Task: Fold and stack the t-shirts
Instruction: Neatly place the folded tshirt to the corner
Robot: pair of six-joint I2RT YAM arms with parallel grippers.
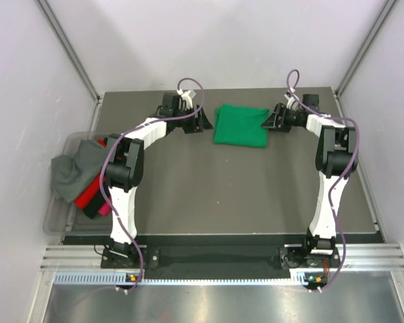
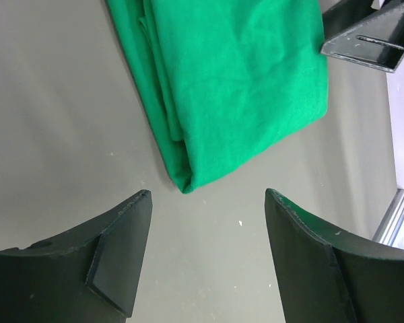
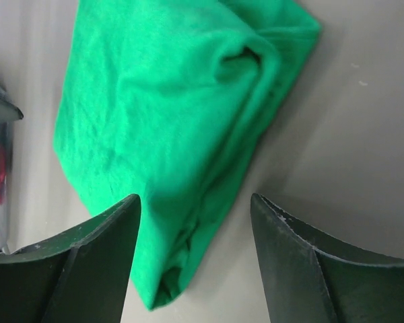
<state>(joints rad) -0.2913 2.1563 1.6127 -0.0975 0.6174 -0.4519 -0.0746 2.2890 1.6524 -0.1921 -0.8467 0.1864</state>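
Observation:
A bright green t-shirt (image 1: pixel 241 125) lies folded into a rectangle at the far middle of the table. It also shows in the left wrist view (image 2: pixel 236 87) and the right wrist view (image 3: pixel 168 128). My left gripper (image 1: pixel 200 121) is open and empty just left of it, above bare table (image 2: pixel 207 195). My right gripper (image 1: pixel 271 120) is open at the shirt's right edge, its jaws standing over a folded corner (image 3: pixel 195 202). Grey (image 1: pixel 74 168), red (image 1: pixel 89 195) and pink (image 1: pixel 104 210) t-shirts lie heaped in the bin at the left.
A clear plastic bin (image 1: pixel 57 222) stands at the table's left edge. Metal frame posts (image 1: pixel 71 50) rise at the far corners. The right gripper's fingers (image 2: pixel 367 40) show in the left wrist view.

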